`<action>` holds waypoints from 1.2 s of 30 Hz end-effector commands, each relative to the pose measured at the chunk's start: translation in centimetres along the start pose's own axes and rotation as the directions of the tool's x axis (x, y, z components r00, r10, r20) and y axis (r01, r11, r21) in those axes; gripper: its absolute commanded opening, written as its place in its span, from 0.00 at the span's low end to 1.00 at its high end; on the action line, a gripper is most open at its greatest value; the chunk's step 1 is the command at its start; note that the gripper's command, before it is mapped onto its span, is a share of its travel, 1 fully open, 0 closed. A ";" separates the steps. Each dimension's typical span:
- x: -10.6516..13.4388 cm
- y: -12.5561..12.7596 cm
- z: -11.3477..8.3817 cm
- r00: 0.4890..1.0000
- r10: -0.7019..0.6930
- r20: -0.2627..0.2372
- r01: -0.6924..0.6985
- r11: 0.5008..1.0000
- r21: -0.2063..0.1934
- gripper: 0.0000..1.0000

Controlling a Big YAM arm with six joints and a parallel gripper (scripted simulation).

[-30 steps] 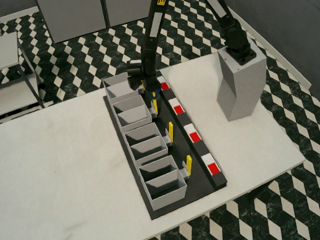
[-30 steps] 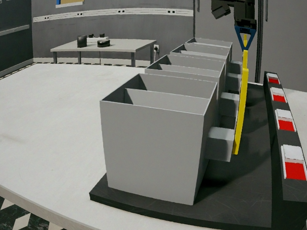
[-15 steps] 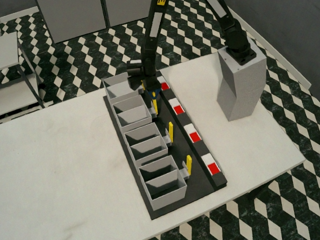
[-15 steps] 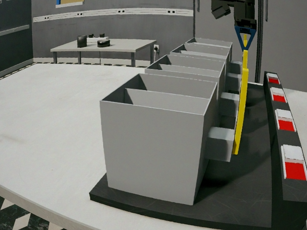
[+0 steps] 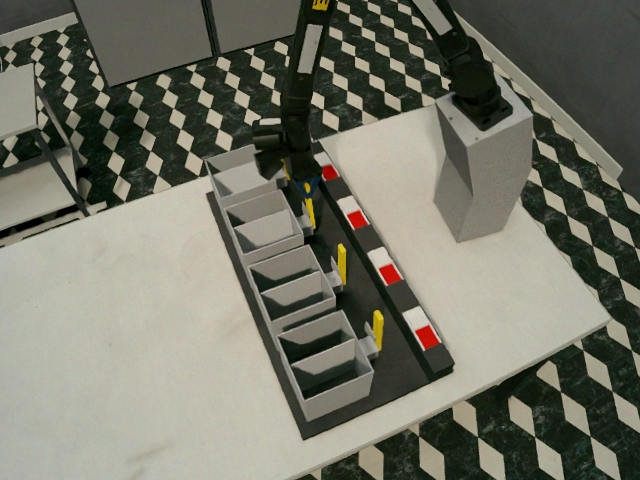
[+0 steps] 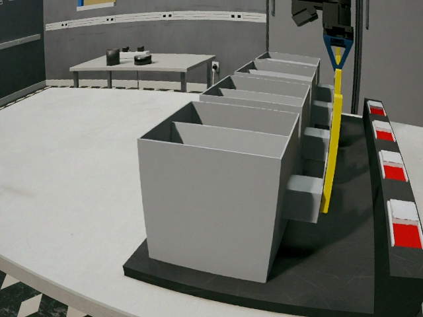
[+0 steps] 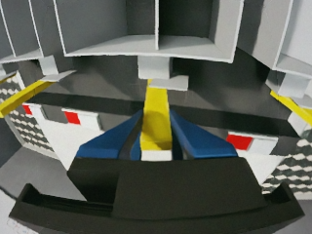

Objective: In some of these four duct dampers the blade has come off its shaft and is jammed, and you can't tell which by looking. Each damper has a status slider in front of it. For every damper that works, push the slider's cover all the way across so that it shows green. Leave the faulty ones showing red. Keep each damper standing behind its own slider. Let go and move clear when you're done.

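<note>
you have the gripper (image 5: 308, 194) (image 6: 337, 68) (image 7: 156, 115) clamped on the yellow lever (image 5: 310, 212) (image 6: 338, 55) (image 7: 157, 128) of the second damper (image 5: 276, 242) (image 6: 283, 76) (image 7: 195, 47) from the far end, its two blue fingers pinching the upper part from either side.

the relation to mind is the lever's long axis against the row. it stands roughly upright below your hand, just out from the damper's front wall, and your fingers face each other along the row. the shaft looks to run across the row, out toward the slider strip (image 5: 376, 235) (image 6: 403, 189), so your trial swing should go sideways, parallel to the strip, not toward it or up. follow a shallow arc about the shaft; a straight pull could drag the damper out of place or slip off the lever.

the slider for this damper lies on the arm-base side of the lever, its white cover (image 5: 348, 205) (image 6: 382, 125) on the far half and red showing on the near half. all four show red, so you likely want the feel of this lever before deciding on its cover. if it works, push that cover toward the near end.
</note>
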State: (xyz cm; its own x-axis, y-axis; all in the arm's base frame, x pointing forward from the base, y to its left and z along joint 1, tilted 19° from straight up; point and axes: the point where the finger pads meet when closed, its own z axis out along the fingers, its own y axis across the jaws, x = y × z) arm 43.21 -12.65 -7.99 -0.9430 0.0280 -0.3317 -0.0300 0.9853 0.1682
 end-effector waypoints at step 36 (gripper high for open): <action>-0.2 -2.9 0.6 1.000 0.002 -0.004 -0.003 0.973 -0.229 0.17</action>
State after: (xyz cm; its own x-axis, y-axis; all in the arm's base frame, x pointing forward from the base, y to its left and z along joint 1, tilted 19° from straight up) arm 43.35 -14.82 -8.59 -0.9429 0.0300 -0.3317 -0.0998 0.9247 0.3673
